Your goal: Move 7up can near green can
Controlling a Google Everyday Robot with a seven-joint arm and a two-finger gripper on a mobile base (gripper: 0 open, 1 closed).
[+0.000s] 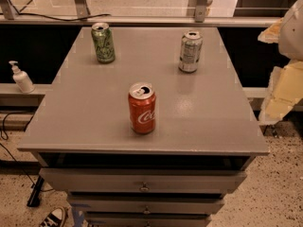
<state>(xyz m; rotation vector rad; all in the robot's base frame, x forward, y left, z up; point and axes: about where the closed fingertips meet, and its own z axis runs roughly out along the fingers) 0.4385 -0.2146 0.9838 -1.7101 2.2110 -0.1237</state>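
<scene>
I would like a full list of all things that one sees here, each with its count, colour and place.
7up can: one, silver-grey, upright, back right of the table.
green can: one, light green, upright, back left.
cola can: one, red, upright, middle front.
table: one, grey, centre.
drawers: at least three, grey, under the top.
pump bottle: one, white, ledge at left.
shoe: one, dark and white, floor, lower left.
cable: one, black, ledge behind.
gripper: one, cream-yellow, right edge, beside the table, away from the cans.
</scene>
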